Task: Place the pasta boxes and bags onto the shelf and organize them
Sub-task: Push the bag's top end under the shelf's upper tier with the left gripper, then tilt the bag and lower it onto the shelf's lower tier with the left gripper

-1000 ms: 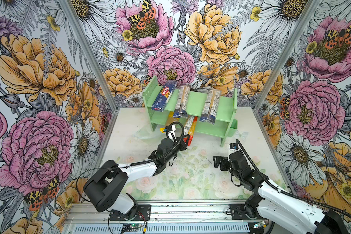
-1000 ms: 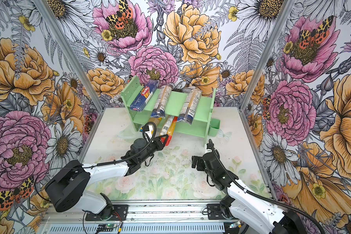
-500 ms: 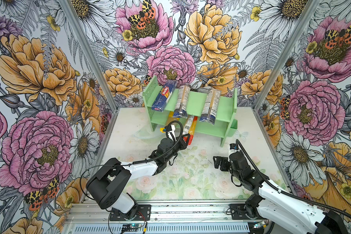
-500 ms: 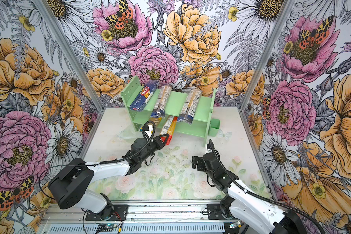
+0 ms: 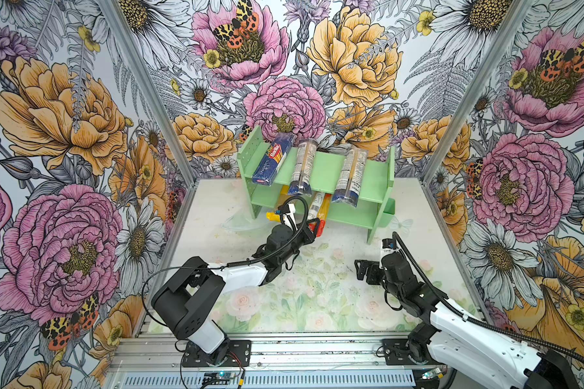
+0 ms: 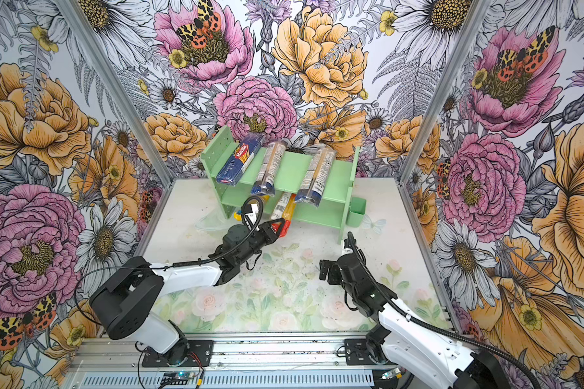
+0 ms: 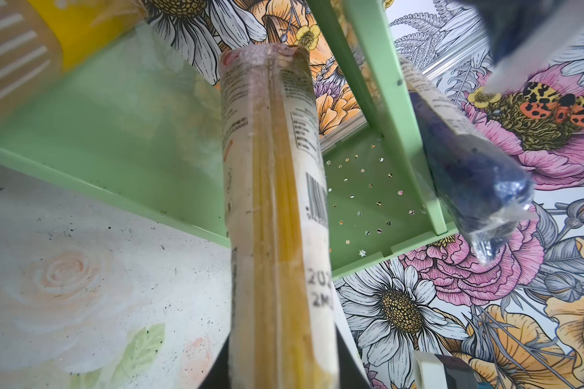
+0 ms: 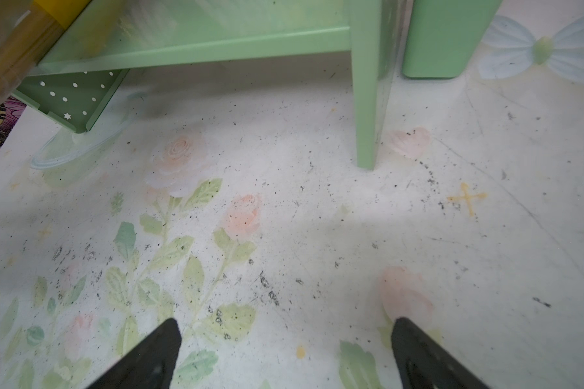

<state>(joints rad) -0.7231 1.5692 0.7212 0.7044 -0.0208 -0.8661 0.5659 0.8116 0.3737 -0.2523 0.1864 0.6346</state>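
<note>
- The shelf [image 5: 327,168] stands by the rear edge of the table [image 5: 216,242], about midway along it. On the left end of its top tier lies the Barilla box [image 5: 273,160], long axis rear to front and slightly skewed. Its near end hangs over the lip.
- Below, the yellow bag [image 5: 271,215] lies on the lower tier and pokes out toward the table's front edge.
- One navy-ended bag [image 5: 302,168] lies rear to front on the top tier, navy end forward.
- The left gripper [image 5: 312,227] is clamped on the red end of the red-ended clear bag [image 7: 277,202]. The bag points straight from the jaws into the lower tier, its far end toward the rear.
- That bag probably handles as light and stiff lengthwise, but brittle inside slick film. Held at its very end it may sag or slip, so a grip nearer the middle looks safer.
- The second navy-ended bag [image 5: 349,175] lies parallel to the first.
- The right gripper [image 8: 285,323] hovers empty, jaws wide, toward the table's right edge.
</note>
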